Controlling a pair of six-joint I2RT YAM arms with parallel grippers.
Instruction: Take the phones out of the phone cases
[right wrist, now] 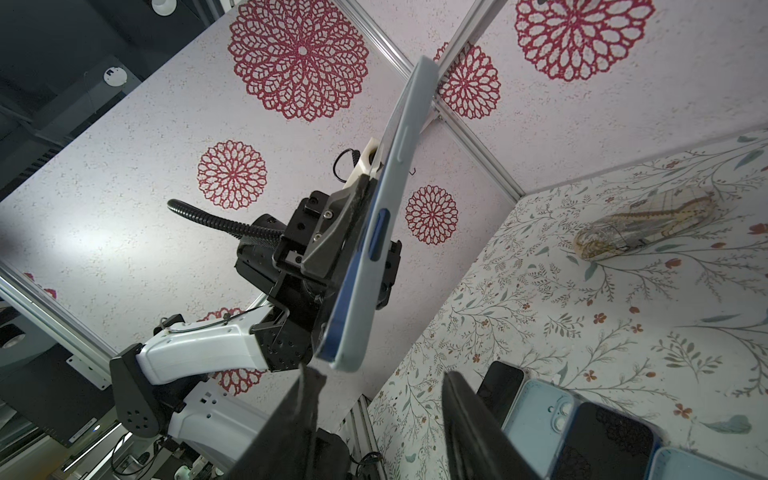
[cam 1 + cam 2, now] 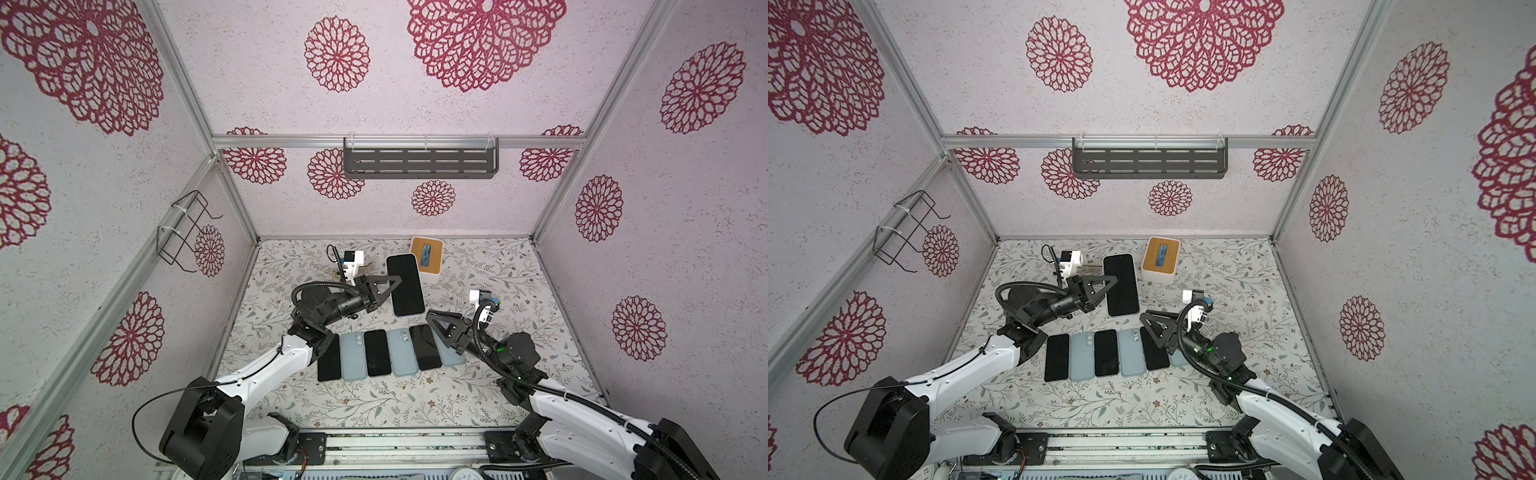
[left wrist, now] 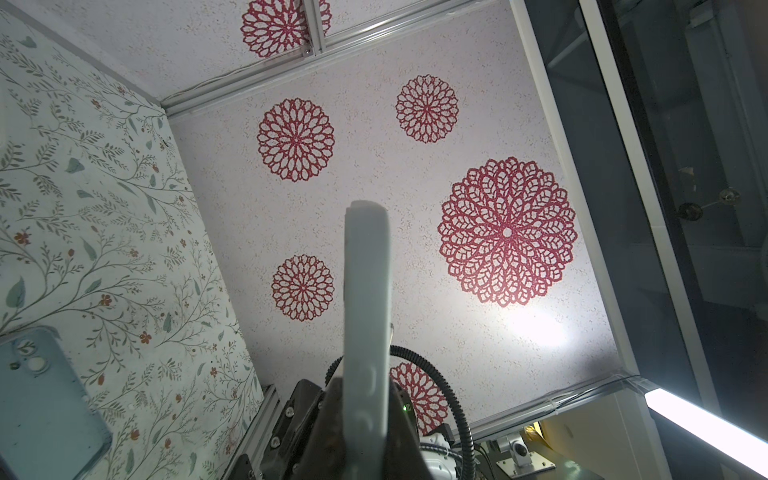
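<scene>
Currently, the floral-printed table surface (image 2: 374, 399) carries a row of flat slabs (image 2: 378, 353), black screens alternating with pale blue camera-side backs, at 6 o'clock of the workspace centre in both top views. At 12 o'clock from that row, the dark blue, black-screened phone (image 2: 405, 284) sits in its pale blue-grey soft case (image 1: 392, 183), lifted clear of the table. The white box (image 2: 427, 254) with a wood-tone top stands at 1 o'clock of the phone. The left gripper (image 2: 397, 279) is clamped on the cased phone from its 9 o'clock edge. The right gripper (image 2: 430, 313) stands at 5 o'clock of the phone, jaws parted and empty.
</scene>
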